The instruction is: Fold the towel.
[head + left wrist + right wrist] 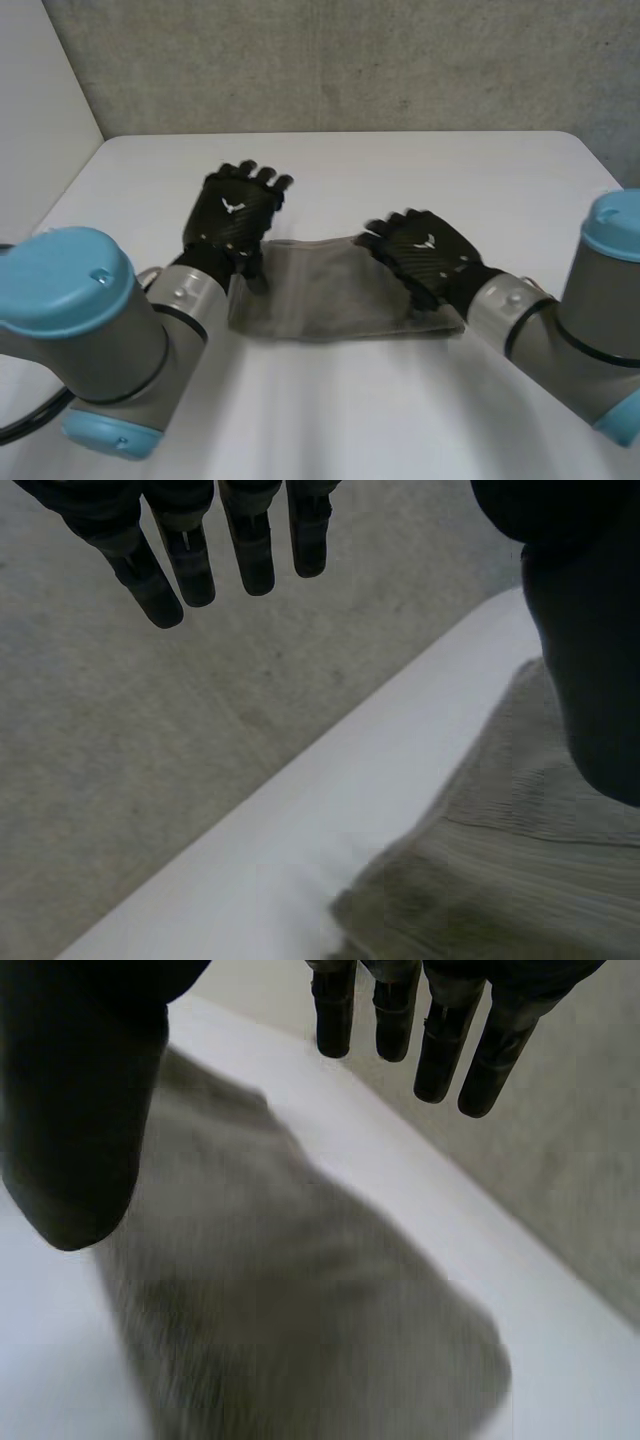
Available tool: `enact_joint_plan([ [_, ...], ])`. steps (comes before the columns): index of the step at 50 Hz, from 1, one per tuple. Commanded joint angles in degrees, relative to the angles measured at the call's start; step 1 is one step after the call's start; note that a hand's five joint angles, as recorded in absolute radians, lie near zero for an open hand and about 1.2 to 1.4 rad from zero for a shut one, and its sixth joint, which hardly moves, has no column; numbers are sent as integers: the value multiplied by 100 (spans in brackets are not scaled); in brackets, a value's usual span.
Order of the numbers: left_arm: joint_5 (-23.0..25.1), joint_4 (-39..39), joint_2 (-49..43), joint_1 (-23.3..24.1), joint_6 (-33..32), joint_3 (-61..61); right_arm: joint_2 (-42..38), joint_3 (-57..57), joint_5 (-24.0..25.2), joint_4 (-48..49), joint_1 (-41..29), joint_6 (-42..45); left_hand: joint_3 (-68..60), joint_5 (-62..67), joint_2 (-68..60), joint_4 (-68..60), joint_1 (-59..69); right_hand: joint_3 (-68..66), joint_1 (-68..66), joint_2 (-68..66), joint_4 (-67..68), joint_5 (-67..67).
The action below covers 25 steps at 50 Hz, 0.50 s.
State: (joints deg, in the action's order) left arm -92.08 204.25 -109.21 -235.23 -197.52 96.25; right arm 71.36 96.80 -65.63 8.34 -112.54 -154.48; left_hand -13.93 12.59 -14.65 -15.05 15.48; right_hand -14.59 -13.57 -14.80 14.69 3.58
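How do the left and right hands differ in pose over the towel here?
Left hand sits at the towel's left end, fingers pointing to the table's far edge; right hand sits over its right end, fingers angled toward the left hand. Both are open, holding nothing.

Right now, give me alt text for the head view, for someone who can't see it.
A grey towel lies flat on a white table. The robot's black left hand is at the towel's left end and its black right hand is over the right end, both backs up.
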Motion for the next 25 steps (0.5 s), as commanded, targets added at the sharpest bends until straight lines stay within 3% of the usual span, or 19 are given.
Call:
enact_joint_plan([
  [1,-249,0,-232,153,3,7,-192,454,-20,10,688,155,321,-1187,393,433,-476,-288,-390,-267,279,389],
  [8,-258,-8,-241,136,21,-1,-632,489,-337,45,874,419,321,-1187,393,433,-476,-1366,-1468,-1345,1356,1467],
  [10,-258,0,-232,127,29,-1,-746,419,-485,106,882,594,304,-1171,377,416,-459,-2854,-2956,-2834,2845,2956],
  [11,-258,0,-232,127,29,-1,-746,419,-486,106,883,595,304,-1171,377,416,-459,-2863,-2965,-2842,2854,2964],
  [13,-267,-8,-232,127,29,7,-834,323,-539,150,883,665,304,-1171,377,416,-459,-5456,-5558,-5436,5447,5558],
  [14,-267,-8,-232,127,29,7,-834,322,-539,150,883,665,304,-1171,377,416,-459,-5470,-5572,-5449,5461,5571],
  [15,-267,-8,-223,127,29,7,-878,253,-539,150,865,665,304,-1171,377,416,-459,-6530,-6632,-6509,6521,6631],
  [25,-284,-35,-136,74,29,113,-721,-169,-565,150,734,709,304,-1171,377,416,-459,-6541,-6643,-6520,6531,6642],
])
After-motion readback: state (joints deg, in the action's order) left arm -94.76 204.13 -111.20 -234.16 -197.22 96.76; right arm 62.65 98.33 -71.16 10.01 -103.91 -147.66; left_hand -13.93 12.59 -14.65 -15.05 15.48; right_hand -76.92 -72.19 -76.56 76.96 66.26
